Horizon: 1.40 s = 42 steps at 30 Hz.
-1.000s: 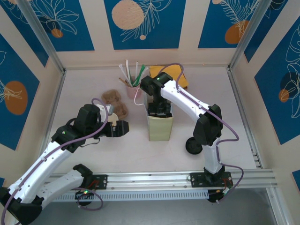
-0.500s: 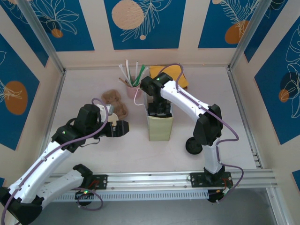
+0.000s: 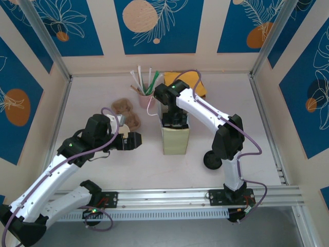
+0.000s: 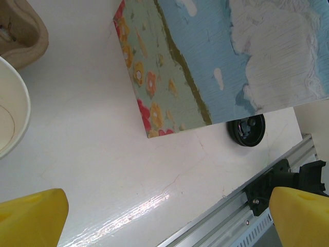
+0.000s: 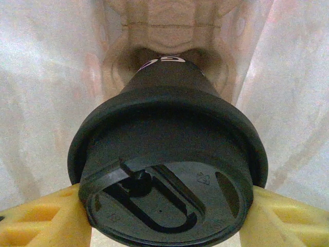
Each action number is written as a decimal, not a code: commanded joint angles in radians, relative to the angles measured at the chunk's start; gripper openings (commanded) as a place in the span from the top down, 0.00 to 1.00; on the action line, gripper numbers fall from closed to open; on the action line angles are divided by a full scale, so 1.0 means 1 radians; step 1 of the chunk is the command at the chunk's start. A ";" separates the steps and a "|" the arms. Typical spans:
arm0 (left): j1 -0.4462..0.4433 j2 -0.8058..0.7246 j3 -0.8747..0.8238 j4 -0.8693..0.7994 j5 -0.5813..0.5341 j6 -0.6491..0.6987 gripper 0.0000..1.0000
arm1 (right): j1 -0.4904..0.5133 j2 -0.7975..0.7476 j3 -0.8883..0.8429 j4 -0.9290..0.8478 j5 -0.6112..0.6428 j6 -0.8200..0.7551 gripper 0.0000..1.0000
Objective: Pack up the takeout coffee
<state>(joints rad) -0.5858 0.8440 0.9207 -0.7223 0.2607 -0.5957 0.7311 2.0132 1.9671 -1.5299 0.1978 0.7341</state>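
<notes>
In the right wrist view the takeout coffee (image 5: pixel 167 170) has its black lid (image 5: pixel 159 200) on, and my right gripper (image 5: pixel 164 224) is shut on it just above the lid rim. The yellow fingers (image 5: pixel 38 221) press both sides. It hangs inside the paper bag (image 3: pixel 175 138), above a brown cardboard carrier (image 5: pixel 172 31) at the bag's bottom. From above, the right gripper (image 3: pixel 174 119) reaches down into the bag's mouth. Left of the bag, my left gripper (image 3: pixel 132 140) stands open over bare table; its fingertips (image 4: pixel 31 216) are wide apart with nothing between them.
A pink cup of straws (image 3: pixel 146 95) stands behind the bag. Brown cardboard carriers (image 3: pixel 123 105) lie left of it, with an open white cup (image 4: pixel 10 113) beside the left gripper. A loose black lid (image 3: pixel 212 160) lies right of the bag. The metal rail (image 3: pixel 169 195) runs along the near edge.
</notes>
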 commanded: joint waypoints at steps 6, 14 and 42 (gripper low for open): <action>-0.009 -0.001 -0.002 0.003 0.014 0.004 0.00 | -0.005 -0.027 -0.020 -0.001 -0.012 0.007 0.36; -0.008 -0.002 0.000 0.000 0.012 0.008 0.00 | -0.004 -0.027 -0.032 0.007 -0.012 0.008 0.35; -0.008 -0.005 0.001 -0.009 0.009 0.002 0.00 | -0.015 -0.024 -0.131 0.091 -0.018 -0.002 0.35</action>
<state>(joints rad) -0.5858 0.8459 0.9207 -0.7223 0.2607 -0.5961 0.7223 1.9965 1.8648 -1.4433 0.1902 0.7334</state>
